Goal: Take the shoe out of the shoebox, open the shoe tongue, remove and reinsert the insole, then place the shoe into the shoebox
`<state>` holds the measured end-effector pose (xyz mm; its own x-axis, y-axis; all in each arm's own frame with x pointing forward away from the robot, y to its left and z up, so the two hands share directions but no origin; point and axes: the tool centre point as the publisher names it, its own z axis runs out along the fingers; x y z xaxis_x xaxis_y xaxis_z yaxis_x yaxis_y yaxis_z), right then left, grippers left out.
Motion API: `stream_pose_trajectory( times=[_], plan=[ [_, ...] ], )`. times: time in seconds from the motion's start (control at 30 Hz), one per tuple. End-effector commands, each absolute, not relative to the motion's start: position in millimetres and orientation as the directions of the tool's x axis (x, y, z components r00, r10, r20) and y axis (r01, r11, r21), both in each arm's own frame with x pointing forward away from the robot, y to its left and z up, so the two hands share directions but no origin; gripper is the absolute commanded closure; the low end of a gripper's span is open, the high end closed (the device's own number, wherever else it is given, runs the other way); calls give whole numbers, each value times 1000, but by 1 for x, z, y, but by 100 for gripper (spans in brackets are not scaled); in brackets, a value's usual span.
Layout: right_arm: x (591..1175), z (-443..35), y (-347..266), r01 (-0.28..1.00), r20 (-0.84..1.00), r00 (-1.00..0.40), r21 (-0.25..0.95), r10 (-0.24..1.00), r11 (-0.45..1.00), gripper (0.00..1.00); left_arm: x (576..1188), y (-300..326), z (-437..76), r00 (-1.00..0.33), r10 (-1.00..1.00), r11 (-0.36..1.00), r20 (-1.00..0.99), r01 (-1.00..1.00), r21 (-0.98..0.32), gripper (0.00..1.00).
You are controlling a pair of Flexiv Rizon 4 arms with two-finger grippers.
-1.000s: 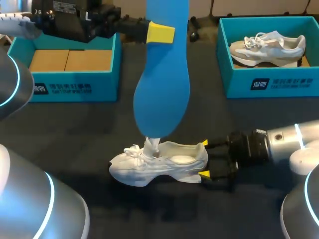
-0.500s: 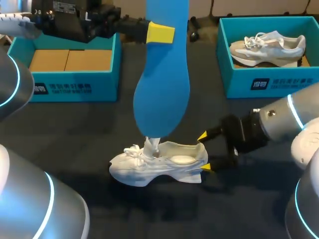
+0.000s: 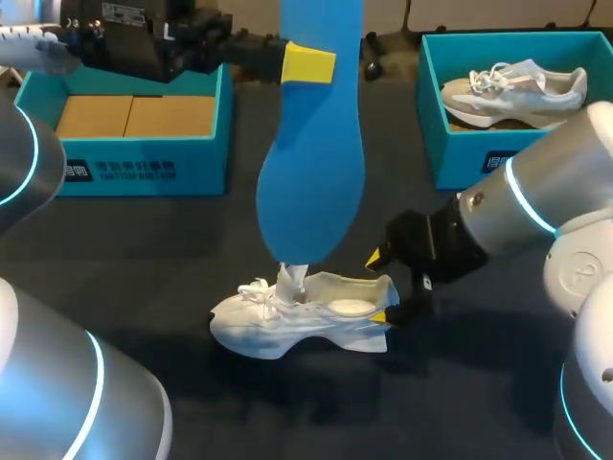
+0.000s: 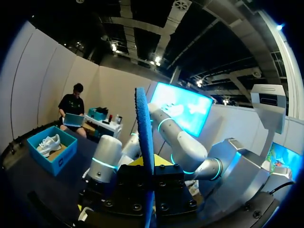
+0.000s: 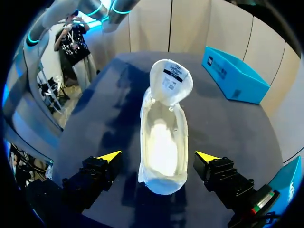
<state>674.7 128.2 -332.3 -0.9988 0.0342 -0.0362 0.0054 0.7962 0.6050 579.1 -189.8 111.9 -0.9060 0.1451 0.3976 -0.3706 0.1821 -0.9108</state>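
Clearly the work stands in the middle of the insole step. The blue insole (image 3: 311,163) is out of the shoe (image 3: 302,321) and hangs upright in the air, clenched around its middle by the left end effector (image 3: 310,63). Its lower end is above the shoe's mouth (whether it touches the raised tongue (image 5: 171,81) I cannot tell). The shoe rests on its sole on the dark surface (image 3: 144,259), and the right wrist view shows its inside bare and pale. The right end effector (image 5: 158,157) is released, one yellow tip on each side of the heel with a small gap on both sides, so it does not grip the shoe. I judge that the next move is the reinsertion: the right fingers should probably close on the heel so that the shoe does not slide, and the left arm must bring the insole down, wide end first, into the opening and under the tongue. The insole looks soft and may buckle if pushed at a wrong angle. On the far part of the surface stand two teal boxes, well apart from the shoe: the left shoebox (image 3: 144,168) with a cardboard insert (image 3: 134,115), which I take for the shoe's destination, and the right shoebox (image 3: 517,158) holding a second shoe (image 3: 512,86).
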Motion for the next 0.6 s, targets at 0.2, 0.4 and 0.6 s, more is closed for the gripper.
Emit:
stream_pose_trajectory(
  times=[0.2, 0.4, 0.6],
  plan=[
    [671, -323, 137, 45, -66, -996, 255, 64, 966, 0, 580, -191, 112, -906, 146, 185, 398, -370, -910, 100],
    [671, -324, 139, 50, -68, -995, 228, 67, 972, 0, 580, -191, 112, -906, 146, 185, 398, -370, -910, 100],
    [670, -325, 140, 55, -71, -995, 213, 71, 975, 0, 580, -191, 112, -906, 146, 185, 398, -370, -910, 100]
  ],
)
